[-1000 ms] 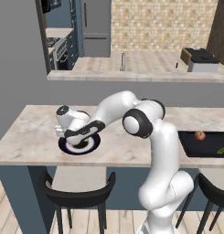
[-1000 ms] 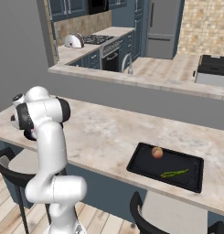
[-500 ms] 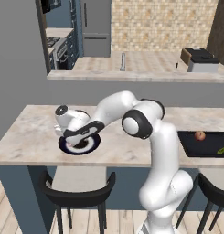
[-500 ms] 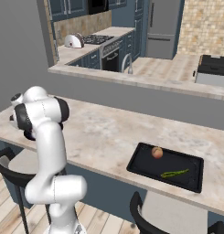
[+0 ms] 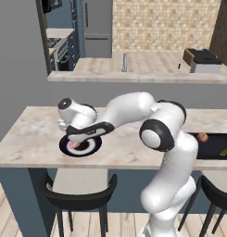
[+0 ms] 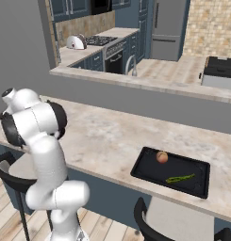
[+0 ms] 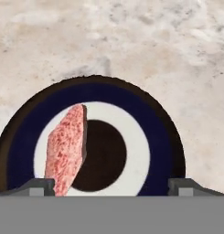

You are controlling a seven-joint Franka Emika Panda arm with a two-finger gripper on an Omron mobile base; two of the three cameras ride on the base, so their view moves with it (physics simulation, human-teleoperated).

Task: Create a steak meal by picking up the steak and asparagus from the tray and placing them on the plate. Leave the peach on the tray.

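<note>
With the steak (image 7: 65,151) down on the plate (image 7: 152,137) and the gripper (image 7: 111,185) spread wide, the asparagus (image 6: 180,179) looked light, stiff, best pinched mid-stalk.

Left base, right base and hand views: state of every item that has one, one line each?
steak: on the plate, released, lying across the white ring.
plate: on the counter, holds the steak, no asparagus.
asparagus: lying on the tray, not picked.
peach: on the tray, beside the asparagus, apart from it.
tray: on the counter, holds peach and asparagus.
gripper: open, over the plate, holding nothing.
</note>
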